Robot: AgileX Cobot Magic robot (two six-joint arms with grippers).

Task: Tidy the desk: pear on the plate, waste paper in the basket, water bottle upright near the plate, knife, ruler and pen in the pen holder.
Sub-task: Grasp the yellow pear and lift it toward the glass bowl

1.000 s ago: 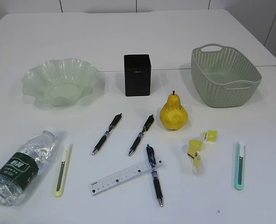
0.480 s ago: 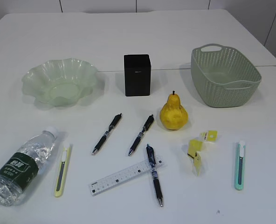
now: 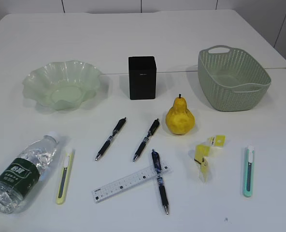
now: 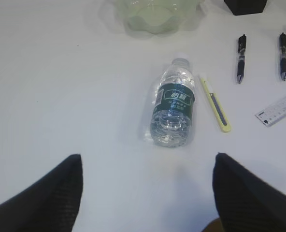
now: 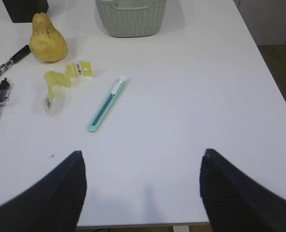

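The yellow pear (image 3: 180, 117) stands mid-desk; it also shows in the right wrist view (image 5: 47, 37). The green plate (image 3: 62, 84) is at the back left, the black pen holder (image 3: 142, 77) at the back middle, the basket (image 3: 233, 78) at the back right. The water bottle (image 3: 22, 172) lies on its side at the front left, ahead of my open left gripper (image 4: 146, 157). Yellow waste paper (image 3: 204, 153) lies right of the pear. The ruler (image 3: 130, 182) lies under a pen (image 3: 159, 180). Two more pens (image 3: 110, 138) (image 3: 146, 139) lie mid-desk. My open right gripper (image 5: 141, 153) is empty near the desk's front edge.
A yellow-green utility knife (image 3: 64, 175) lies right of the bottle, and a teal utility knife (image 3: 248, 170) lies at the front right, also in the right wrist view (image 5: 107, 104). The desk's right and front edges show in the right wrist view. Neither arm shows in the exterior view.
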